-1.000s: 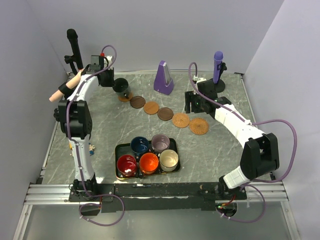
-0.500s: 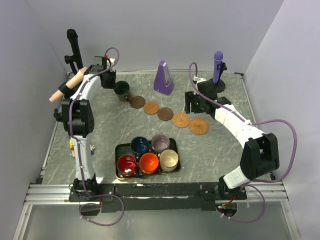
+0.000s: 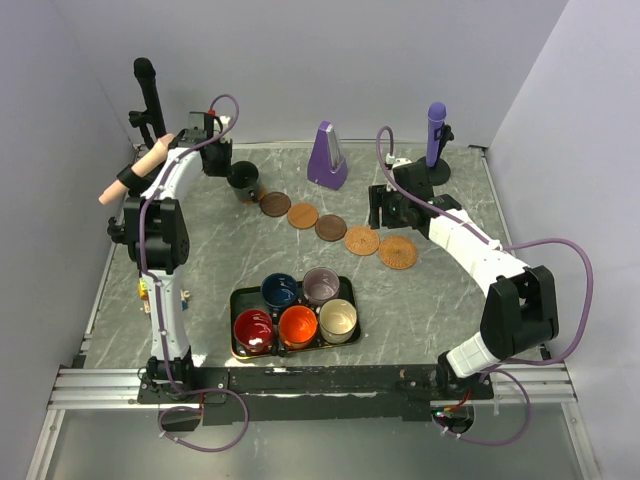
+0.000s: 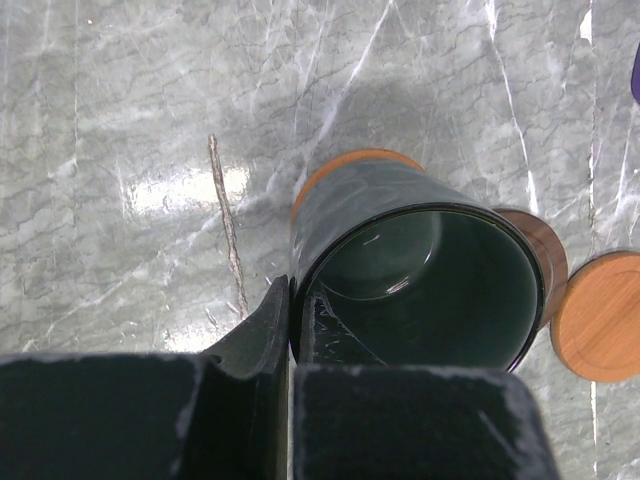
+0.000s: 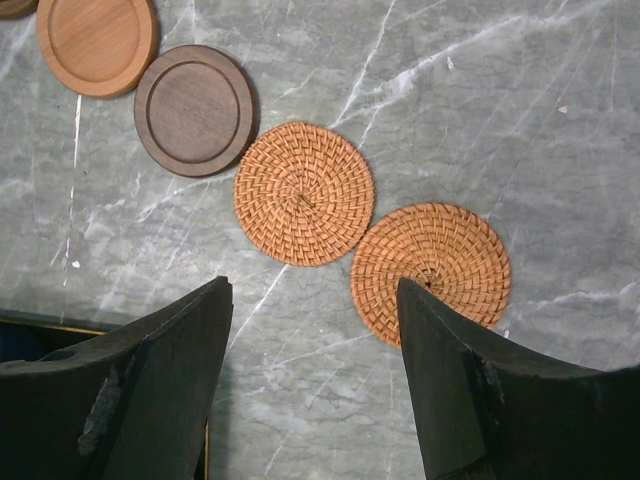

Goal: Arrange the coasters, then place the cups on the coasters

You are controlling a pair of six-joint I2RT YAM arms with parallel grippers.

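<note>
The coasters (image 3: 331,227), six of them, lie in a slanting row nearly edge to edge on the far half of the table (image 3: 450,300) in the overhead view, running from 10 o'clock down to 4 o'clock. The dark cup (image 3: 241,177) is over the one at the 10 o'clock end, with the left gripper (image 3: 227,168) at its 10 o'clock side. The right gripper (image 3: 385,208) hangs just 12 o'clock of the last two. A purple metronome (image 3: 327,155) stands at 12 o'clock of the row. Well apart at 6 o'clock, a black tray (image 3: 236,300) holds the navy cup (image 3: 279,291) and lilac cup (image 3: 321,286) behind the red cup (image 3: 253,329), orange cup (image 3: 298,325) and cream cup (image 3: 338,320). From the left wrist, the fingers (image 4: 250,350) are clamped on the dark cup's near wall, one outside and one inside the rim. An orange-edged coaster (image 4: 350,158) shows under its base, though whether the base sits flat cannot be told. From the right wrist, the fingers (image 5: 170,380) stand wide apart over bare table, holding nothing. Two woven coasters (image 5: 303,193) lie just beside each other toward 12 o'clock, and a dark wooden coaster (image 5: 194,110) lies at 10 o'clock of them.
</note>
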